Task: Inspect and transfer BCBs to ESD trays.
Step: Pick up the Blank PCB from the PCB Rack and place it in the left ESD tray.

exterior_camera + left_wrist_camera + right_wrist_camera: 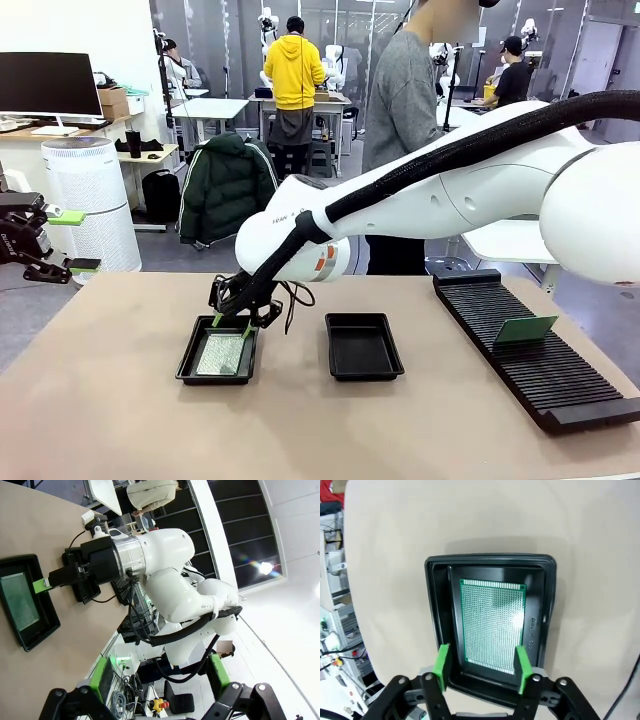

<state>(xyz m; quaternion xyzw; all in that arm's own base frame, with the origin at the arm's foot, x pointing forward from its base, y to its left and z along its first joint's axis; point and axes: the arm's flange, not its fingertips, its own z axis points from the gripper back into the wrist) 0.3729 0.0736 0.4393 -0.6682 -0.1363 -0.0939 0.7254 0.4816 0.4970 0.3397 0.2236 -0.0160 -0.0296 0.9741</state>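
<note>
The right pincer [482,667] is wide over a tray [437,610] left of the worktop's [120,420] middle. A board [492,622] lies flat inside. The left pincer [159,675] is wide too, off the left edge.

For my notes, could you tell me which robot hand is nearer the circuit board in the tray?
Right. The right hand hangs over the circuit board at its far end; the left hand is far off by the table edge.
</note>
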